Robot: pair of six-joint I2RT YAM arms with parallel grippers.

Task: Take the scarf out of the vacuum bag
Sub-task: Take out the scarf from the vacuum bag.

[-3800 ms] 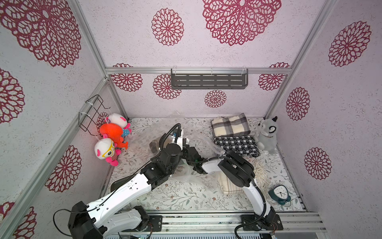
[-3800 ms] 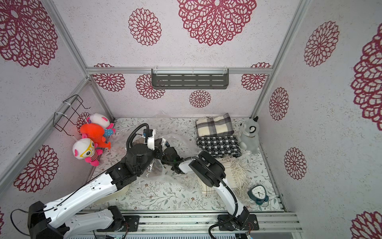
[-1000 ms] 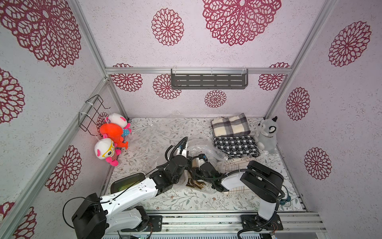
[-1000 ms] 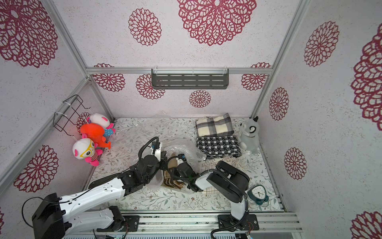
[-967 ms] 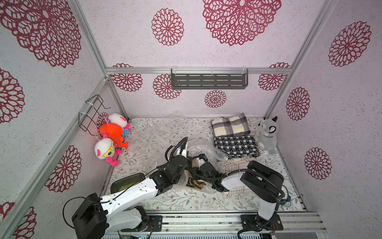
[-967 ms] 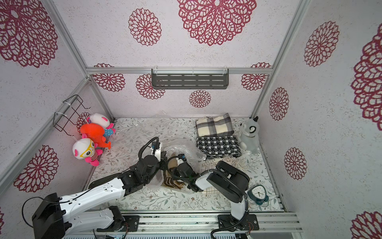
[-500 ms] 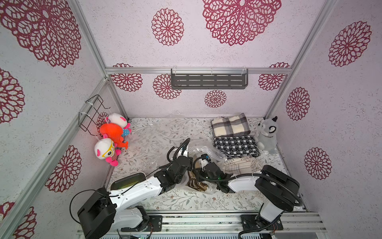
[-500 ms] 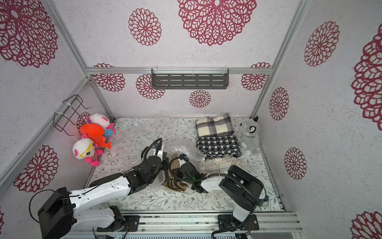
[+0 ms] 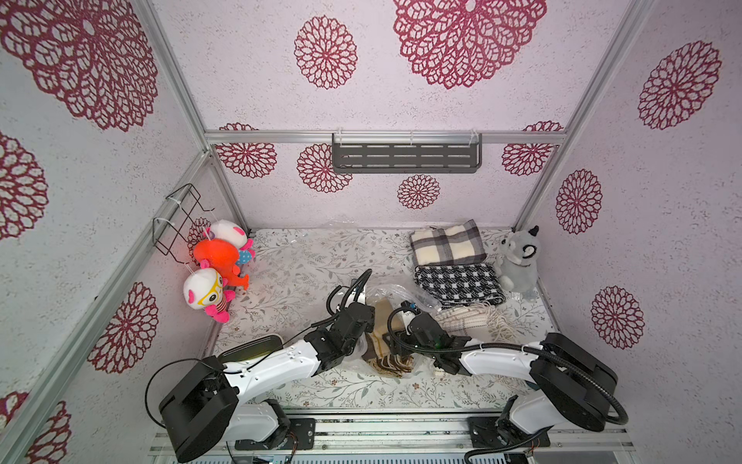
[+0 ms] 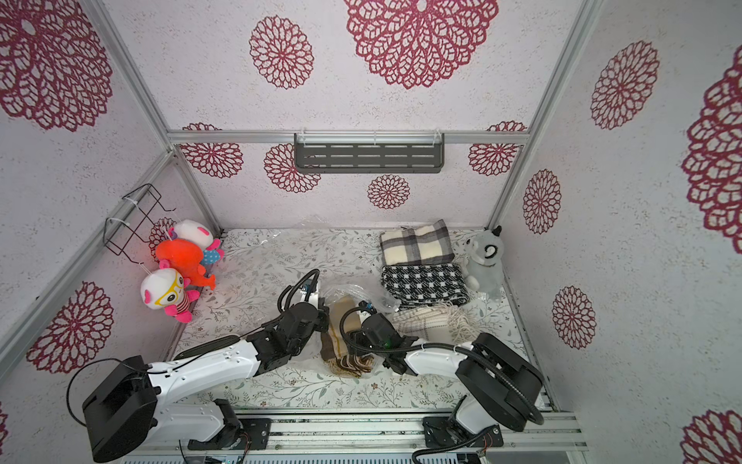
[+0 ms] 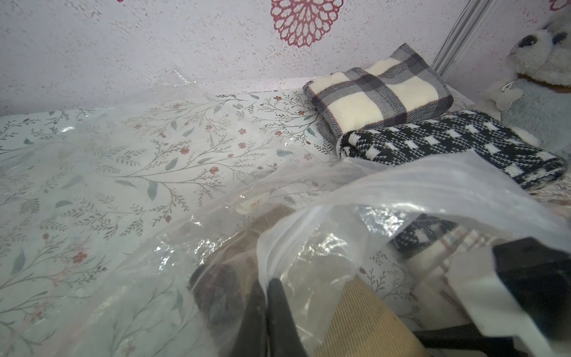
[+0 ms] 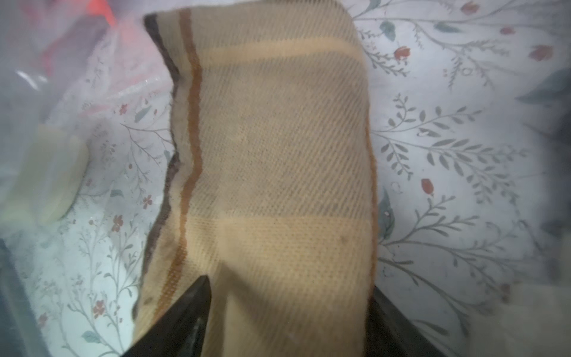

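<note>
A tan scarf [image 9: 380,346] with brown stripes and a fringed end lies near the front of the floral table, partly within the crinkled clear vacuum bag [image 9: 395,290]. My left gripper [image 11: 266,282] is shut on the bag's plastic edge [image 11: 278,241], just left of the scarf [image 11: 364,321]. In the right wrist view, my right gripper [image 12: 290,287] is open, its two black fingers on either side of the scarf [image 12: 272,154] without pinching it. Bag film blurs part of both wrist views.
At the back right lie a folded cream-and-grey plaid scarf [image 9: 445,243] and a black-and-white scarf [image 9: 457,283], with a cream fringed one [image 9: 475,321] nearer. A grey plush [image 9: 518,261] sits in the right corner. Several plush toys [image 9: 217,261] hang on the left wall.
Both arms drew back toward the front, bringing scarf and bag along. In the last half second my right gripper opened off the scarf. The left gripper stayed shut on the bag.
</note>
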